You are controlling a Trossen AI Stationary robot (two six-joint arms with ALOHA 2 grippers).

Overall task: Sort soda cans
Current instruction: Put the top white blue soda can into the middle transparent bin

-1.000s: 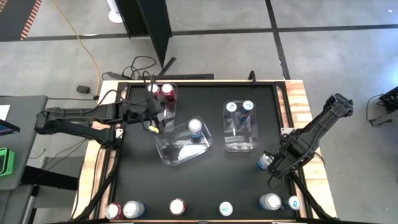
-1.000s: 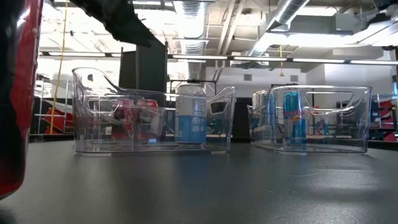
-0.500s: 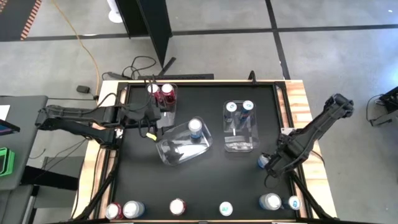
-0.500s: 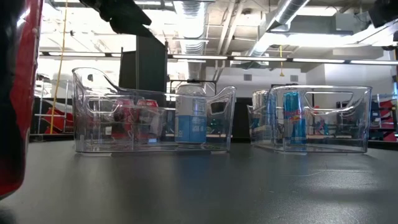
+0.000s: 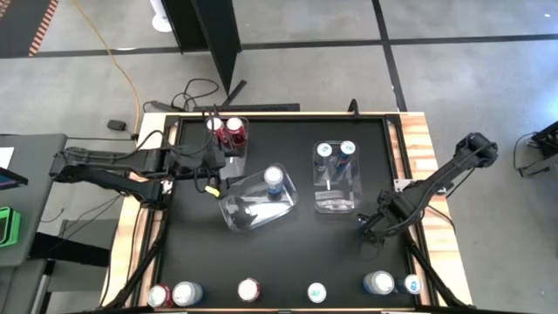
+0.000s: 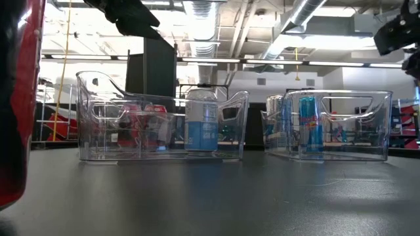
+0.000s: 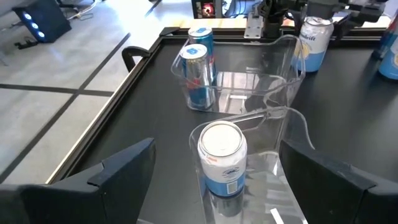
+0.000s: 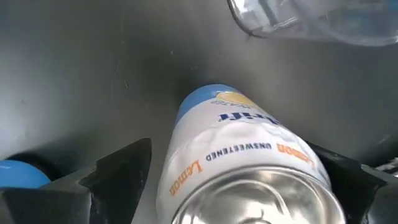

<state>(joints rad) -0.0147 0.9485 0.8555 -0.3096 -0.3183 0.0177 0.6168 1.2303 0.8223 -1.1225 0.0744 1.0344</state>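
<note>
Cans sit partly sorted on the black table point(image 5: 192, 262). Left bin point(image 5: 234, 148) at the far side holds two red cans point(image 5: 234, 133). Middle bin point(image 5: 257, 202), turned at an angle, holds one silver-blue can point(image 5: 274, 178), upright in its far corner. Right bin point(image 5: 336, 178) holds two slim dark blue cans point(image 5: 336, 150), upright at its far end.

Loose cans stand along the near edge: two at the left corner point(image 5: 173, 294), one red-topped point(image 5: 249, 290), one more point(image 5: 316, 292), two at the right corner point(image 5: 390, 283).

Left gripper point(image 5: 218, 167) hovers above the table beside the left bin, just left of the middle bin, fingers spread wide, holding nothing. Its wrist camera looks down past both fingers point(image 7: 124, 171) on the silver-blue can point(image 7: 221, 155) in its bin.

Right gripper point(image 5: 366, 225) is low near the table's right edge, just off the right bin's near corner, fingers wide on either side of an upright silver-blue lemon can point(image 8: 242, 155). Finger point(image 8: 118, 165) stands apart from the can wall; cannot tell if the other touches. High view hides this can under the gripper.
</note>
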